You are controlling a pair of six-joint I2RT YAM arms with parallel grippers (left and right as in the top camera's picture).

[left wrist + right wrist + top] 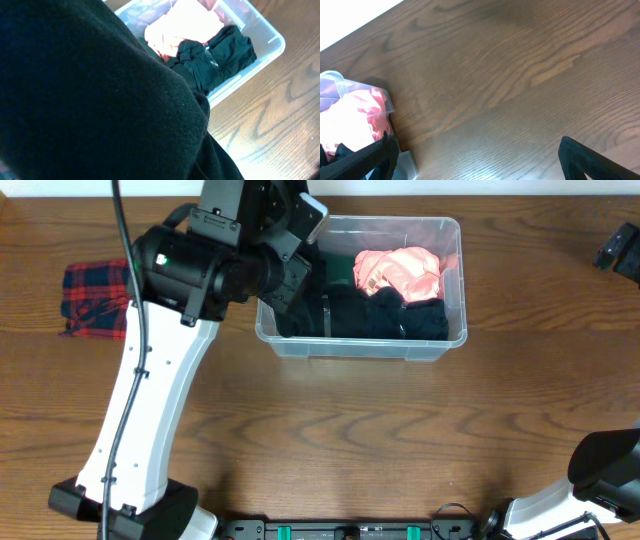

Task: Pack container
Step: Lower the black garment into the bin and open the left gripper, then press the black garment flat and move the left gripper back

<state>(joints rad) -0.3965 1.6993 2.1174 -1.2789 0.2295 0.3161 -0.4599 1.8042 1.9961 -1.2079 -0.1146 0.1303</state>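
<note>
The clear plastic container (pixel 362 348) stands at the back middle of the table. Inside lie a pink garment (pixel 400 270) and dark clothes (pixel 390 318). My left arm (pixel 215 260) hangs over the container's left end, and its wrist hides the fingers from above. A dark garment (pixel 90 90) fills most of the left wrist view, covering the jaws that are shut on it. Past it show the container (pixel 272 47), the pink garment (pixel 185 25) and the dark clothes (pixel 222 55). My right gripper (pixel 477 160) stands open over bare wood, right of the container (pixel 335 80).
A red and navy plaid cloth (pixel 95 298) lies on the table to the left of the container, behind my left arm. Part of my right arm (pixel 625 248) shows at the far right edge, and its base (pixel 605 465) stands at the front right.
</note>
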